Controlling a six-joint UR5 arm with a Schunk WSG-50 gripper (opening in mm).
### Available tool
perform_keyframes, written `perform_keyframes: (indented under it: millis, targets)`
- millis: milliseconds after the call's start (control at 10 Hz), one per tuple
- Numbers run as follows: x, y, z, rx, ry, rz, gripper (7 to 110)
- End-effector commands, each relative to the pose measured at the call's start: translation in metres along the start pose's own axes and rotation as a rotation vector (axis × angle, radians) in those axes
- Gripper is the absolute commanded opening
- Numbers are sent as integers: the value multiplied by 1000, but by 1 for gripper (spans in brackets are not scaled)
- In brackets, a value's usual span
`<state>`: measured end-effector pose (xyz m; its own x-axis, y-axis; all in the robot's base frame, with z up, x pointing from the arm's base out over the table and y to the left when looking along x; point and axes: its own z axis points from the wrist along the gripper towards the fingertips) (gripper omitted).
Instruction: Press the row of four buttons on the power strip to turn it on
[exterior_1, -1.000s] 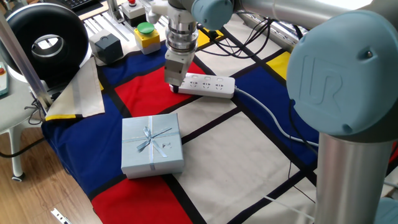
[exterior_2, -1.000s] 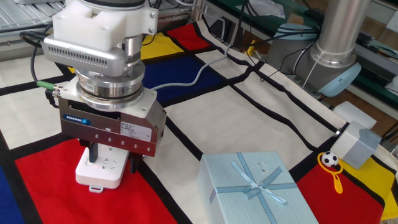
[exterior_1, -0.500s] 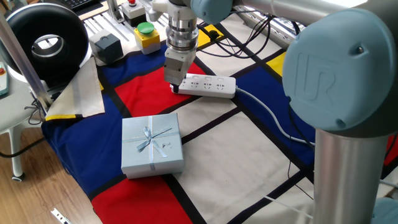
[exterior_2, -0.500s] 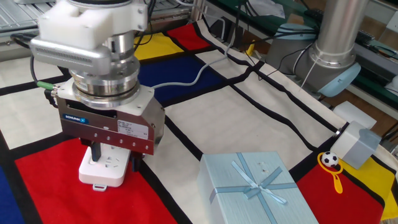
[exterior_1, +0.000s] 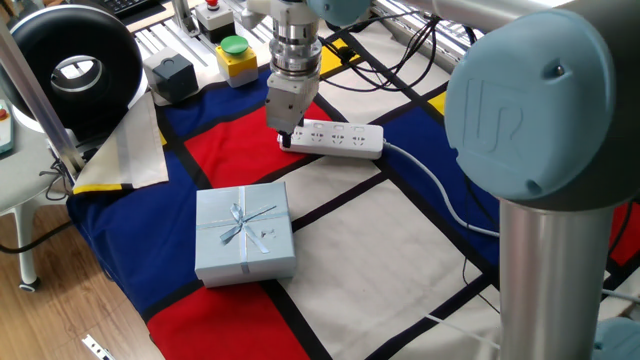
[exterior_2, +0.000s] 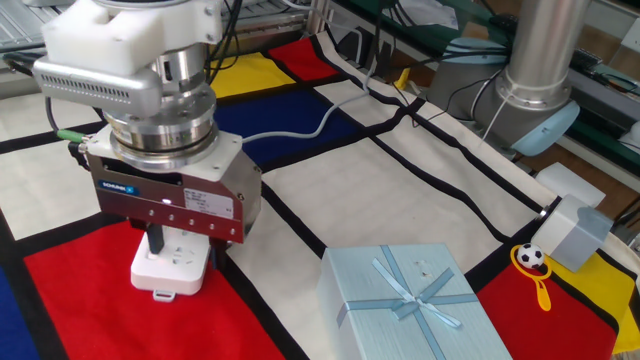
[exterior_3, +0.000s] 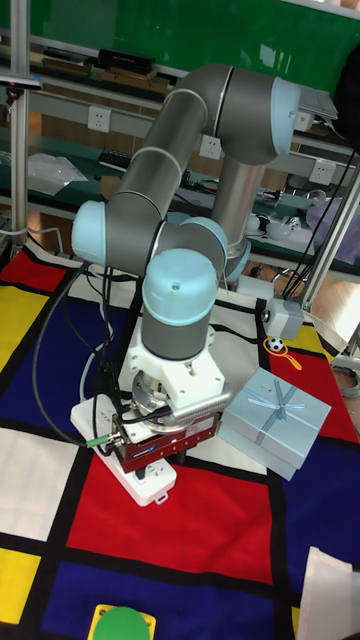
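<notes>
1. White plastic, long and flat on the checked cloth of the table (exterior_1: 380, 260): power strip (exterior_1: 340, 140), well toward the far side, pale grey cable (exterior_1: 440, 190) trailing off its far end.
2. Hanging straight down over the strip's near end: tool (exterior_2: 185, 252), wrist vertical. Seen from the other fixed view as two dark fingers (exterior_2: 155, 240) set somewhat apart with white plastic showing between them, gripping nothing. One finger down on or just above the strip's top face; cannot tell from any view whether actually touching.
3. Judged step: the pressing itself, at the first position in the row, the end socket group. No sign visible of any switch lit or sunk, so no telling how many of the four buttons are done; too small to pick out in the fixed views and hidden under the tool body in the tall view.
4. Called for next, by that reading: press firmly downward with the fingertip, lift clear, shift along the strip's long axis toward the cable end, and repeat at each following group.
5. Worth watching: strip loose on soft cloth, so likely to slide or tip under an off-centre push. Pale blue gift box (exterior_1: 244, 233) near, but apart and off the line of travel.
</notes>
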<state>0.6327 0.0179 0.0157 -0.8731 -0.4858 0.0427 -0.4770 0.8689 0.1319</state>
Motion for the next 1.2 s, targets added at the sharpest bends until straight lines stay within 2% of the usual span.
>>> perform_keyframes:
  millis: [0,200,500,600,1000,1100]
  targets:
    - [9,13,-2,-62,40,42,66]
    - [14,13,-3,-76,59,51,66]
    - [38,18,-5,-112,178,87,66]
    - [42,23,-6,-137,209,98,66]
    - [43,34,-8,-178,218,131,66]
    - [42,41,-8,-214,224,139,66]
